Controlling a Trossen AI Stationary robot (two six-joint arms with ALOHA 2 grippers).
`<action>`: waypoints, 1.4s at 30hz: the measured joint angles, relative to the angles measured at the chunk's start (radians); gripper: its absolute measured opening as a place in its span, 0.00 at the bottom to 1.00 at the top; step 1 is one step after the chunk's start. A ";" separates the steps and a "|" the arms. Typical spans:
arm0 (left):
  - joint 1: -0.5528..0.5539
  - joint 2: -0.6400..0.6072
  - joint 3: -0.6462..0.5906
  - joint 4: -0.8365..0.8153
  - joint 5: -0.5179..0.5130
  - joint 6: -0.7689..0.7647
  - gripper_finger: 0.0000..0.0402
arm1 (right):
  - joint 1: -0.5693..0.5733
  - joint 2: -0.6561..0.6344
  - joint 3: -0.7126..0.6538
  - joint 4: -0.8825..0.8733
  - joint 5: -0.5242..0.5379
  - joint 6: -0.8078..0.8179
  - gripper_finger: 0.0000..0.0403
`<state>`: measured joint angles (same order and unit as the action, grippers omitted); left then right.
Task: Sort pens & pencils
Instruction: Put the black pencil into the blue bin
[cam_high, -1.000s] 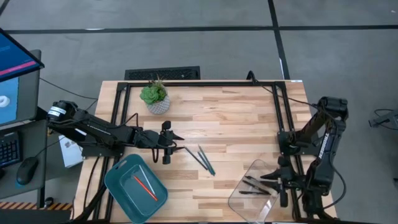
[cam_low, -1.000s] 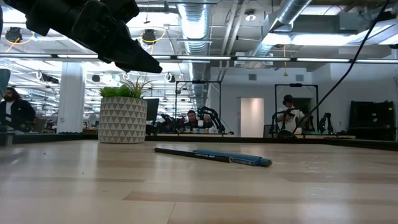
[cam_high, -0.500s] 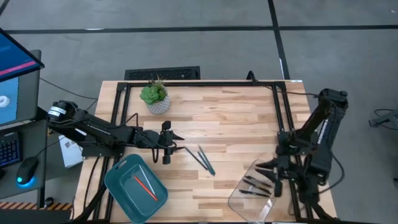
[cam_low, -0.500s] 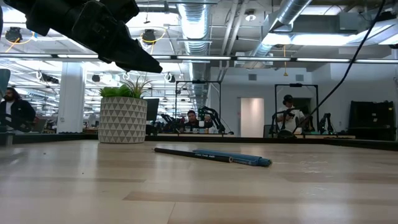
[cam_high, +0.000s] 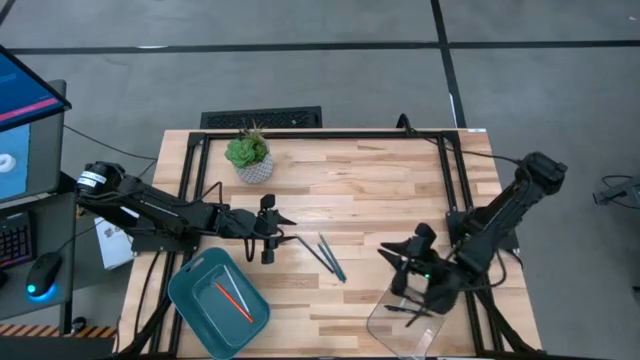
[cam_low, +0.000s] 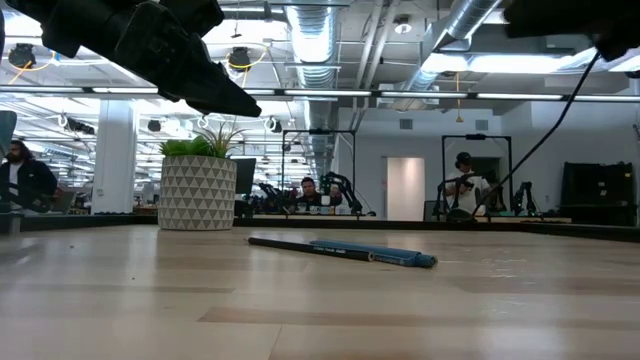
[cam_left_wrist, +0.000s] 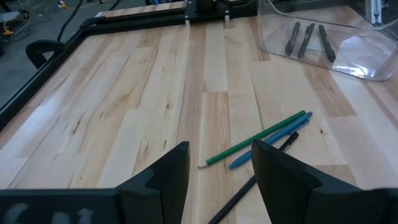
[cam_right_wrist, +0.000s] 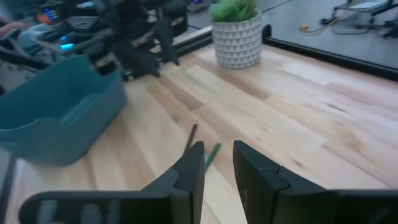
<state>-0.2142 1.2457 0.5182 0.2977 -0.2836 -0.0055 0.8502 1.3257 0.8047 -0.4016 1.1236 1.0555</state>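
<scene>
Grey concrete floor (cam_high: 330, 80) all around, crossed by dark seams. A butcher-block table (cam_high: 380, 190) of pale wood sits inside a black metal frame (cam_high: 190, 160). At one end of it, a small potted plant (cam_high: 248, 155) in a white patterned pot. Off to the side, a desk with a lit monitor (cam_high: 25, 120), a keyboard (cam_high: 14, 243) and a mouse (cam_high: 42, 275). Looking level across the room: exposed silver ducts (cam_low: 310, 40) and pipes overhead, strip lights, a white column (cam_low: 113, 155), a pale door (cam_low: 405, 188), and people (cam_low: 465, 185) seated at distant workstations.
</scene>
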 joint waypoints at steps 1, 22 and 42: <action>0.000 0.000 0.000 0.000 0.000 0.000 0.41 | -0.016 0.012 0.000 0.012 -0.001 -0.010 0.27; 0.000 0.000 0.000 0.000 0.000 0.003 0.41 | -0.287 0.220 -0.001 0.156 -0.001 0.009 0.27; 0.053 0.247 0.019 0.221 0.169 0.140 0.41 | -0.325 0.230 -0.002 0.207 -0.001 -0.087 0.27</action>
<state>-0.1607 1.4931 0.5374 0.5185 -0.1145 0.1341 0.5254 1.5558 0.8032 -0.1941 1.1227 0.9690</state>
